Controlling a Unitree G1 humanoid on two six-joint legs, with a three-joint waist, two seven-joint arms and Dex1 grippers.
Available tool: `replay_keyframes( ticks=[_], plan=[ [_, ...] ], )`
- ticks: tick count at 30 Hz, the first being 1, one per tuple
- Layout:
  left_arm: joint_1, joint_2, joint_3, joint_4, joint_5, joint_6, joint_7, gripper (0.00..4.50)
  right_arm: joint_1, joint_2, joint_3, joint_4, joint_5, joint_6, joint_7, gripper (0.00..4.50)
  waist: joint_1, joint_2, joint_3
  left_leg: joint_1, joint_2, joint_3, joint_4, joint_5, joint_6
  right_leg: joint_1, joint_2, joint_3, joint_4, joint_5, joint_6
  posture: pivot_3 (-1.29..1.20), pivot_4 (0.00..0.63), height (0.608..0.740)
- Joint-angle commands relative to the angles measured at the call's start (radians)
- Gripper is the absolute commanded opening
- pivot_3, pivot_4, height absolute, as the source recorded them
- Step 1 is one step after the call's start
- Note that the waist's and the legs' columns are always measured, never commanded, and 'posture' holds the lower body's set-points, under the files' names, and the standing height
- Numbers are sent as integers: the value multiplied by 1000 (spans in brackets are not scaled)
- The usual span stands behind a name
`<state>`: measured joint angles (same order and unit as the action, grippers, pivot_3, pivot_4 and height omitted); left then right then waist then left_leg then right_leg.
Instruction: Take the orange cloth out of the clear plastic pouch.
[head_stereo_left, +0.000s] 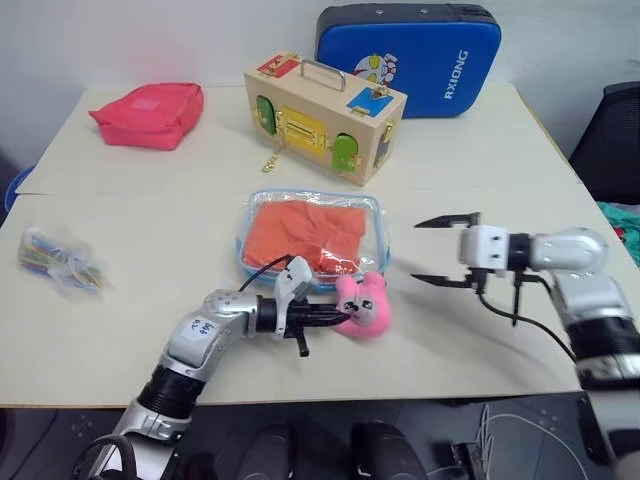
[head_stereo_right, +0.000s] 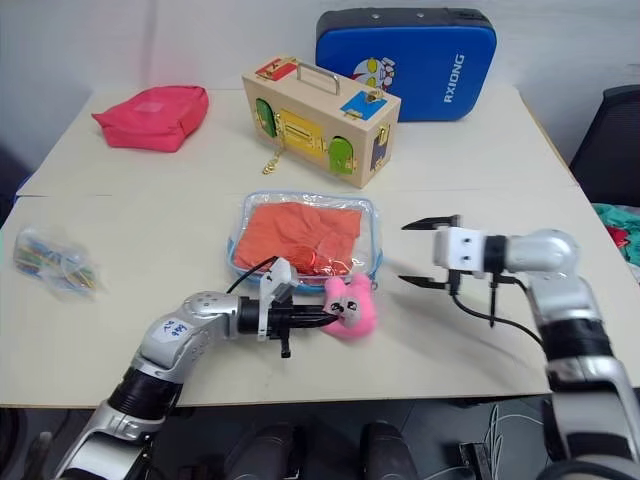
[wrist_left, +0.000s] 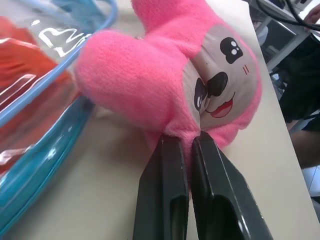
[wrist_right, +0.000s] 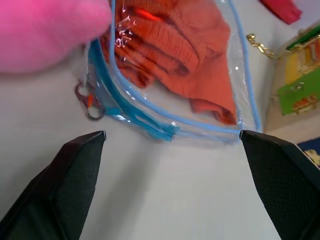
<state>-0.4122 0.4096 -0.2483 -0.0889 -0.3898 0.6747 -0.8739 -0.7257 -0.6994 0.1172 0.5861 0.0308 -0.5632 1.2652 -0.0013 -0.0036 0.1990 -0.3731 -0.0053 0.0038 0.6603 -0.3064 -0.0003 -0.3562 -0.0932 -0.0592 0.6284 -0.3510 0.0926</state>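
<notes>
the clear plastic pouch (head_stereo_left: 311, 236) lay flat near the middle of the bench (head_stereo_left: 480, 180), and everything else could be placed from it. the orange cloth (head_stereo_left: 303, 233) was inside it, wrinkled and spread across most of its width, with the pouch's long axis running across the robot's front, side to side. at the pouch's near right corner sat a pink plush toy (head_stereo_left: 365, 303), touching or just overlapping the blue trim there, and the left tool (head_stereo_left: 340, 319) was clamped narrow on the toy's lower edge, its two black fingers (wrist_left: 172, 200) pressed nearly together on the pink fabric. so the left arm was the nearer one to the pouch, reaching in from the near side, though what it held was the toy and not the pouch or the cloth. the right tool (head_stereo_left: 446, 251) hung to the right of the pouch, a little apart from its right edge, jaws spread wide and empty, pointing back toward it; in the right wrist view the pouch's blue zipper edge (wrist_right: 145, 122) and a small ring pull (wrist_right: 90, 102) lay just ahead between its fingers. i judged that corner to be what the coming move turned on, since the cloth could not come out until the pouch was opened or held there. beyond the pouch stood a wooden lock box (head_stereo_left: 322, 117), farther back a blue case (head_stereo_left: 410, 58), far to the back left a red-pink fabric bag (head_stereo_left: 150, 114), and well off to the left a small bag of colourful sticks (head_stereo_left: 60, 262). the bench was a pale, smooth top against a light wall, with a dark chair (head_stereo_left: 612, 140) past its right end.
</notes>
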Motion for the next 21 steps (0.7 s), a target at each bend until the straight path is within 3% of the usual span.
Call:
replay_keyframes(
  ticks=[1,3,6,18,21],
  plan=[
    [14,15,5,-15,1,6,-4,14,-87,30,52,142,-56,-124,4,4500,1,0,0,-1,0,0,0,0,0,0,0,0,0,0,0,0,150,740],
    [16,5,11,-15,1,7,9,14,-136,66,77,208,-71,-160,1,4500,0,0,0,-2,-1,-1,2,0,1,0,-1,-1,0,0,0,0,150,740],
    [29,-4,11,-29,-2,16,23,0,-194,109,99,282,-91,-198,-5,3947,-4,0,0,-2,0,-1,2,0,1,-1,-1,-1,1,0,0,0,150,740],
    [78,46,71,-73,-23,26,23,0,-237,119,127,388,-107,-261,46,32,-7,0,0,-2,0,-1,2,0,1,-1,-1,-1,1,0,0,0,150,740],
    [96,77,112,-86,-48,26,12,0,-230,110,125,383,-93,-292,68,32,-12,0,0,-2,0,-1,2,0,0,-1,-1,-1,2,0,0,0,150,740]
  ],
)
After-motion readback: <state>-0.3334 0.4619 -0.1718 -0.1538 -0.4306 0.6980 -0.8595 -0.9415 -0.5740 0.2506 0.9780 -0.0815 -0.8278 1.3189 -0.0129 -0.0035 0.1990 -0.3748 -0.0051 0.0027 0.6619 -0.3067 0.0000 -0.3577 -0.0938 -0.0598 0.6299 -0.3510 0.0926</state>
